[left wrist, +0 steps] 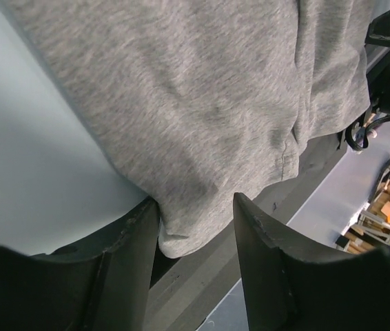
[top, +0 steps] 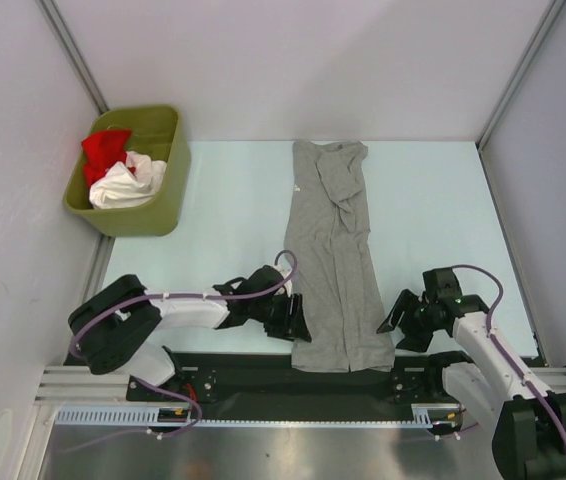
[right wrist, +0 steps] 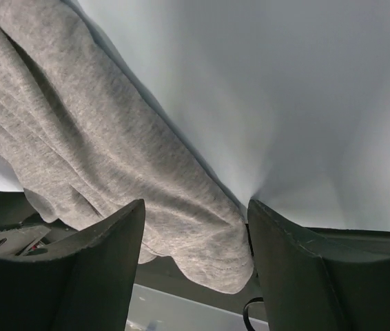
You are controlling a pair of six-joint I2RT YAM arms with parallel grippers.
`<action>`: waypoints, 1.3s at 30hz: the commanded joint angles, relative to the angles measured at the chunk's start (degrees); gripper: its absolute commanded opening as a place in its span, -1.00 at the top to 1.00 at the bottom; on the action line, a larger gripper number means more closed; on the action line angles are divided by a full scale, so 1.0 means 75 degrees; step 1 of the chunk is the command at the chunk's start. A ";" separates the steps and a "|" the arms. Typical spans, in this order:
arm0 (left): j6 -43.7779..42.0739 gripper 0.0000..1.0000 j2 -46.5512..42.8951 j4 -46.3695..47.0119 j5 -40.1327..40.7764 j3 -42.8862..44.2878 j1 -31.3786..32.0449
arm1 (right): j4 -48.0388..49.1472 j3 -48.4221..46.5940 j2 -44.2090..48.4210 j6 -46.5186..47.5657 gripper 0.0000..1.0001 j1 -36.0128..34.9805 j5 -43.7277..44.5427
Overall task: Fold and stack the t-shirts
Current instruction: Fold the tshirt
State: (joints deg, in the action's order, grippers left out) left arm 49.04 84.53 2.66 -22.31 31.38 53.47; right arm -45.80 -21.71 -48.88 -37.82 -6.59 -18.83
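A heather-grey t-shirt (top: pixel 335 250) lies folded into a long narrow strip down the middle of the table, its bottom hem hanging over the near edge. My left gripper (top: pixel 298 318) is open at the hem's left corner; in the left wrist view the grey cloth (left wrist: pixel 202 117) lies between and beyond the fingers (left wrist: pixel 129 255). My right gripper (top: pixel 395 322) is open at the hem's right corner; the right wrist view shows the grey cloth (right wrist: pixel 112 165) reaching between its jaws. A red t-shirt (top: pixel 105 150) and a white t-shirt (top: pixel 128 184) lie crumpled in the bin.
An olive-green plastic bin (top: pixel 163 205) stands at the back left corner. White walls close in the table on three sides. A black rail (top: pixel 293 385) runs along the near edge under the hanging hem.
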 commanded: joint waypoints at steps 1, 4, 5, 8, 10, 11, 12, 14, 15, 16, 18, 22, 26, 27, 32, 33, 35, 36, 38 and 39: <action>-0.0233 -0.06 0.0318 -0.0190 -0.0049 0.0070 0.0054 | 0.0353 0.0059 -0.0021 -0.0230 -0.34 -0.0234 0.0378; -0.0245 -0.04 0.0506 -0.0109 -0.0294 0.0059 0.0054 | 0.0318 0.0071 0.0072 -0.0277 -0.32 -0.0410 0.0483; -0.0245 -0.04 0.0564 -0.0096 -0.0342 0.0070 0.0054 | 0.0341 0.0048 0.0038 -0.0289 -0.31 -0.0410 0.0495; -0.0187 0.01 0.0624 -0.0085 -0.0342 0.0047 0.0054 | 0.0435 0.0024 -0.0173 -0.0289 -0.22 -0.0422 0.0425; -0.0152 0.12 0.0647 -0.0050 -0.0377 0.0035 0.0054 | 0.0563 0.0013 -0.0407 -0.0265 -0.07 -0.0562 0.0215; -0.0140 0.17 0.0647 -0.0049 -0.0389 0.0035 0.0054 | 0.0610 0.0024 -0.0466 -0.0277 -0.05 -0.0644 0.0191; -0.0116 0.32 0.0624 -0.0049 -0.0389 0.0035 0.0054 | 0.0634 0.0082 -0.0548 -0.0347 -0.04 -0.0714 0.0144; -0.0105 0.47 0.0600 -0.0061 -0.0436 0.0047 0.0054 | 0.0681 0.0141 -0.0607 -0.0371 0.06 -0.0797 -0.0009; -0.0093 0.64 0.0554 -0.0084 -0.0459 0.0059 0.0054 | 0.0635 0.0083 -0.0561 -0.0359 0.25 -0.0844 -0.0055; -0.0093 0.70 0.0542 -0.0201 -0.0483 0.0082 0.0042 | 0.0472 0.0013 -0.0328 -0.0359 0.34 -0.0879 -0.0137; -0.0023 0.86 0.0437 -0.0295 -0.0611 0.0071 0.0054 | 0.0167 -0.0186 -0.0034 -0.0371 0.74 -0.0879 -0.0161; 0.0246 0.99 -0.0299 -0.0504 -0.0799 -0.0222 0.0054 | -0.0571 -0.0561 0.0540 -0.0592 1.00 -0.0891 -0.0464; 0.0621 0.99 -0.1247 -0.0694 -0.0858 -0.0386 0.0054 | -0.1017 -0.0853 0.0775 -0.0734 1.00 -0.0984 -0.0805; 0.0773 0.99 -0.1414 -0.0740 -0.0870 -0.0410 0.0054 | -0.1157 -0.0913 0.0822 -0.0746 1.00 -0.0996 -0.0922; 0.1266 0.99 -0.2200 -0.0823 -0.0858 -0.0737 0.0054 | -0.1557 -0.1112 0.1115 -0.0921 1.00 -0.1125 -0.1181; 0.1383 0.99 -0.2375 -0.0846 -0.0881 -0.0796 0.0054 | -0.1627 -0.1136 0.1197 -0.0957 1.00 -0.1137 -0.1204; 0.1489 0.99 -0.2563 -0.0870 -0.0882 -0.1054 0.0066 | -0.1745 -0.1078 0.1279 -0.1015 1.00 -0.1219 -0.1321; 0.1582 0.99 -0.2796 -0.0905 -0.0881 -0.1147 0.0066 | -0.1780 -0.1043 0.1326 -0.1050 1.00 -0.1265 -0.1403; 0.1641 0.99 -0.2997 -0.0998 -0.0835 -0.1359 0.0066 | -0.2037 -0.1019 0.1513 -0.1097 1.00 -0.1406 -0.1392; 0.1653 1.00 -0.3113 -0.1103 -0.0823 -0.1406 0.0066 | -0.2107 -0.0914 0.1607 -0.1132 1.00 -0.1476 -0.1415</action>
State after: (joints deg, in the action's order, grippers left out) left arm 58.81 64.03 -3.60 -27.38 22.24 53.52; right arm -57.54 -27.86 -38.54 -44.71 -16.34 -27.22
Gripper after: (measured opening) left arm 0.011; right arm 0.011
